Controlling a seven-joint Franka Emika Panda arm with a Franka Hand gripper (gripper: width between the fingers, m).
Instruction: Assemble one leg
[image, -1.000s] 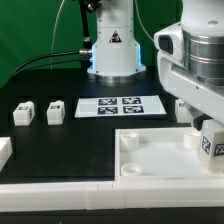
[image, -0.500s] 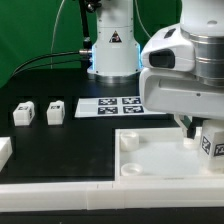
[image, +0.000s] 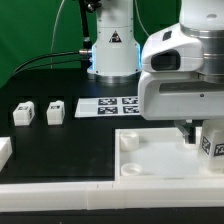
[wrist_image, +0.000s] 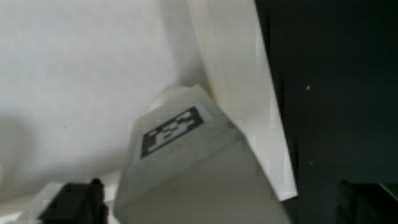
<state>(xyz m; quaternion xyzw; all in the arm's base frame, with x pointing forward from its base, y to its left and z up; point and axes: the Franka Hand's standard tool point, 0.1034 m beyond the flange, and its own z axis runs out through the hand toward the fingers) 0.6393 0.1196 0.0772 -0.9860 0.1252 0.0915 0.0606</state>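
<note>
A leg (image: 212, 143), a small white block with a black-and-white tag, stands on the near right corner of the large white panel (image: 150, 160). My gripper (image: 195, 133) is lowered right over it, largely hidden by the wrist body. In the wrist view the leg (wrist_image: 187, 150) lies between my two dark fingertips (wrist_image: 75, 200), with a gap on each side, so the gripper (wrist_image: 219, 205) is open around it. Two more legs (image: 24, 113) (image: 55, 110) stand on the black table at the exterior view's left.
The marker board (image: 120, 105) lies mid-table before the robot base (image: 112, 50). A white block (image: 4, 150) sits at the far left edge. A long white rail (image: 60, 190) runs along the front.
The wrist has turned in place over the panel's right corner. The leg there has not moved.
</note>
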